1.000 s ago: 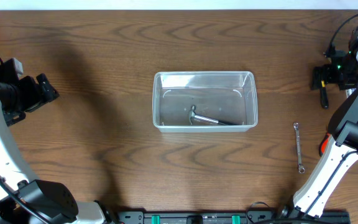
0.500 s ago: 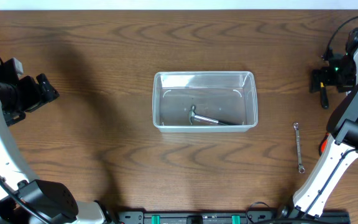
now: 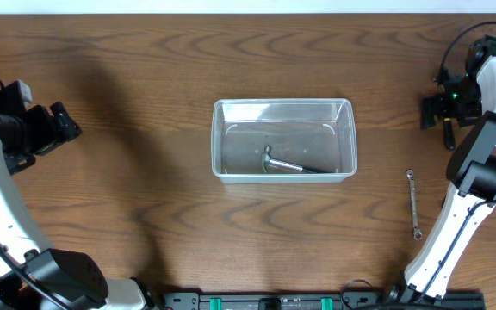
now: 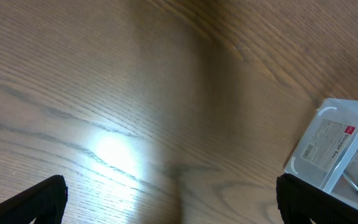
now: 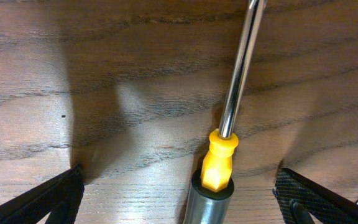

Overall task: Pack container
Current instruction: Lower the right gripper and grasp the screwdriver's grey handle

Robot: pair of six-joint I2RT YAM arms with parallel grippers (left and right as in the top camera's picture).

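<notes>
The clear plastic container (image 3: 282, 110) stands at the table's middle with a metal hand tool (image 3: 287, 164) lying in it. Its corner also shows in the left wrist view (image 4: 337, 146). My right gripper (image 3: 442, 110) is at the far right, open. In the right wrist view its jaws stand wide on either side of a screwdriver (image 5: 219, 168) with a steel shaft, a yellow collar and a dark handle, lying on the wood. My right gripper (image 5: 178, 196) does not touch it. My left gripper (image 3: 58, 125) is open and empty at the far left, over bare wood (image 4: 173, 202).
A small silver wrench (image 3: 413, 204) lies on the table, right of the container and below the right gripper. An orange object (image 3: 445, 203) is partly hidden behind the right arm. The table's far edge runs along the top of the overhead view.
My right gripper has shifted a little to the left over the screwdriver. The left arm, the container and the wrench have not moved.
</notes>
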